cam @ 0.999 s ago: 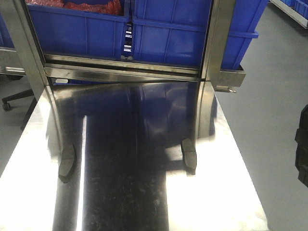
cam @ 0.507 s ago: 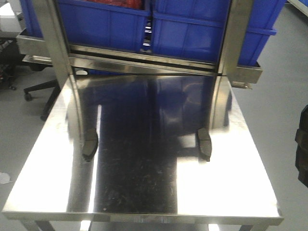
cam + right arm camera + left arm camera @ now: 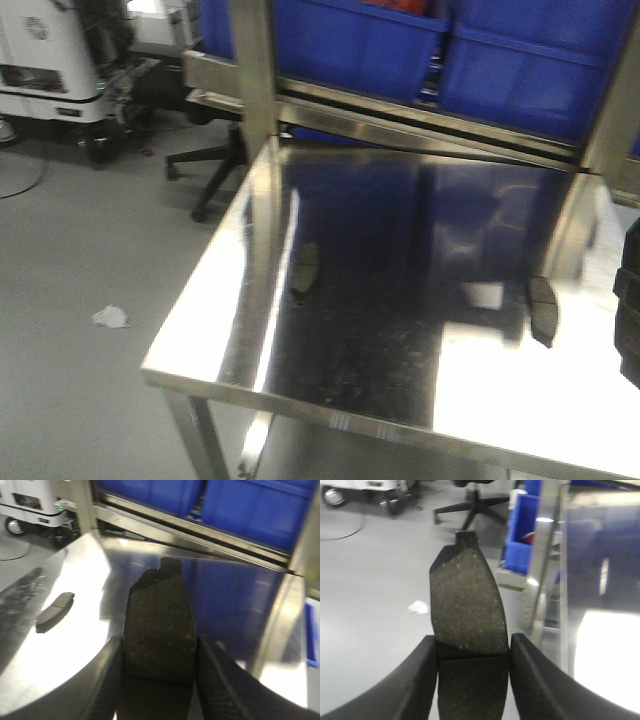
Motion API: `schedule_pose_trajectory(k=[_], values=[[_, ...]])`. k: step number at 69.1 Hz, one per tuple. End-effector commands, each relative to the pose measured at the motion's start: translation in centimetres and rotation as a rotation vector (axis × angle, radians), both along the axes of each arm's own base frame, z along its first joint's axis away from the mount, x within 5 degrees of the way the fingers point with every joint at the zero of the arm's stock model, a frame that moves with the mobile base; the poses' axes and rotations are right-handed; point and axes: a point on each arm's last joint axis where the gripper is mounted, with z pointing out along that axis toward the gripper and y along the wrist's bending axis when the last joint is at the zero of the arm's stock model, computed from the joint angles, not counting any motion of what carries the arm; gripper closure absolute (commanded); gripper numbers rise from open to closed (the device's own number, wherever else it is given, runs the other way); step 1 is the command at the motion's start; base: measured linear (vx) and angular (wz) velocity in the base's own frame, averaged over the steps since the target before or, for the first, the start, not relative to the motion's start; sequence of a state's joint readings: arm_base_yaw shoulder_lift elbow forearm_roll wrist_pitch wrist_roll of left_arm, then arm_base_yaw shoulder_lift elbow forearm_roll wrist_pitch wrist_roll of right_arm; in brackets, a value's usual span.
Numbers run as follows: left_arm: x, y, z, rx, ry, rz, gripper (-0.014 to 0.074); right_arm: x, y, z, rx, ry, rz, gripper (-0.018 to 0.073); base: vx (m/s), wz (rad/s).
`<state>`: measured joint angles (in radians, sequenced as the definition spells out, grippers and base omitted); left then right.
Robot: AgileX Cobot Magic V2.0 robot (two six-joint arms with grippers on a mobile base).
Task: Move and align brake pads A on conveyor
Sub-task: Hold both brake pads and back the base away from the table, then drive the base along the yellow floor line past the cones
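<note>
Left-held pad (image 3: 466, 605) is sitting clamped by its side edges in the left pincer (image 3: 472, 642), gritty face turning toward the camera. Its groove is lying between the fingers and its tab end is pointing to 12 o'clock. It is hanging over the grey floor (image 3: 370, 580), with the steel bench (image 3: 600, 645) at its 3 o'clock.

Right-held pad (image 3: 160, 620) is being squeezed the same way by the right pincer (image 3: 160, 645), tab end at 12 o'clock. It is sitting above the bench top; not touching it. A lying pad (image 3: 55, 612) is resting flat on the bench at its 9 o'clock; which of the two bench pads it is, cannot tell.

Front view is showing both bench pads. Left bench pad (image 3: 305, 270) is lying near the bench's left side. Right bench pad (image 3: 542, 308) is lying at its 3 o'clock, well apart. Both are running roughly 12-to-6.

Blue bins (image 3: 330, 40) are sitting on the rack at 12 o'clock of the bench. Off the bench, an office chair (image 3: 205, 165) is standing at 10 o'clock, with a white machine (image 3: 50, 60) beyond it. A paper scrap (image 3: 110, 317) is lying on the floor at 9 o'clock.
</note>
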<state>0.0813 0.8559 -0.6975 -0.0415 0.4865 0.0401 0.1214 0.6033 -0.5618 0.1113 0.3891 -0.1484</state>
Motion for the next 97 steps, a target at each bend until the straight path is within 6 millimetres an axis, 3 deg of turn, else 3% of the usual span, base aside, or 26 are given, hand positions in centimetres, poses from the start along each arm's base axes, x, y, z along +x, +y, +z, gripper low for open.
schedule_pose_trajectory(k=[1,97], values=[[0.18,-0.04,1.78,0.002,-0.123,0.001,0.0482,0.18,-0.08,1.84,0.007,-0.121,-0.009,0.0375,-0.07,0.56],[0.18,-0.04,1.77,0.002,-0.122,0.001,0.0482,0.18,-0.08,1.84,0.007,-0.121,-0.009,0.0374,0.03,0.64]])
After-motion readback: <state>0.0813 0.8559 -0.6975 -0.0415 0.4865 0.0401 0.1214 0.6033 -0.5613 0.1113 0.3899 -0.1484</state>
